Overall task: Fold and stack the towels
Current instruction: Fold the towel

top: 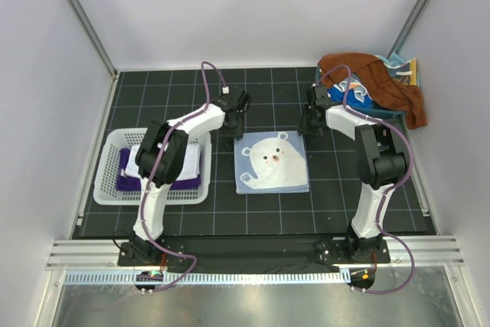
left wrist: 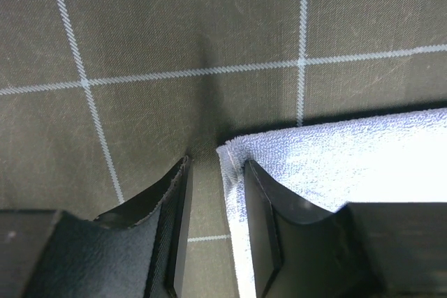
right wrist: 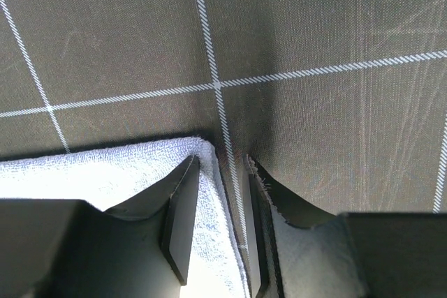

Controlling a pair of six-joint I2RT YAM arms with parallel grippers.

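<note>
- As it lies flat at the centre of the mat (top: 191, 89), the bear towel (top: 272, 162) has its near edge toward the robot.
- At its far-left corner the left gripper (top: 232, 129) straddles the edge, jaws narrowly apart, nothing pinched yet.
- The right gripper (top: 310, 126) does likewise at the far-right corner.
- The unfolded towels (top: 379, 82) lie beyond, far right.

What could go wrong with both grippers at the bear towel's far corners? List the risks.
1. The left gripper and right gripper each straddle only the thin corner edge of the bear towel; a shallow pinch may slip on lifting.
2. Their outer jaws stand low over the mat, so closing might catch it.
3. One slipped corner would likely skew the fold.
</note>
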